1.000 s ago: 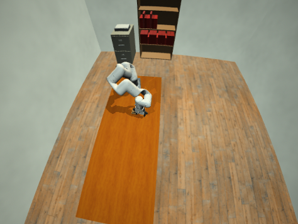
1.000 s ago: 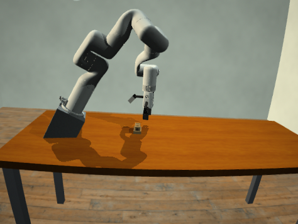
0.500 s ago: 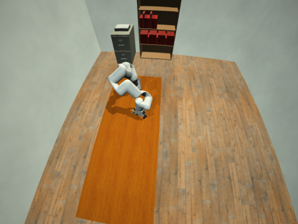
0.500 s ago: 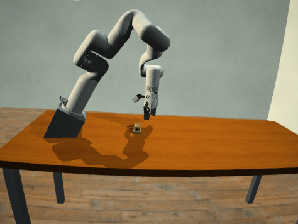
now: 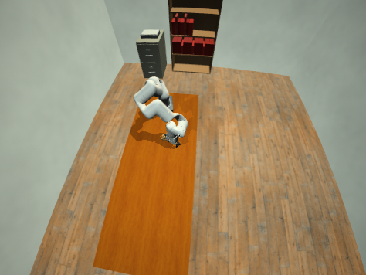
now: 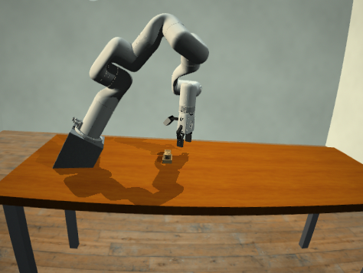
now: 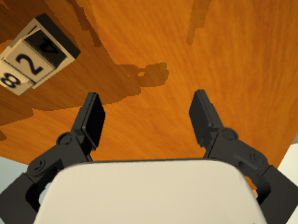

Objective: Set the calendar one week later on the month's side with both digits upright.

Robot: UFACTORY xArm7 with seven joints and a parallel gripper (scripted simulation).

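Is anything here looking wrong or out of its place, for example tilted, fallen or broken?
Nothing stands out. The calendar sits flat on the table, both cubes side by side in the tray. The gripper is open, holds nothing, and hangs beside it, not touching.
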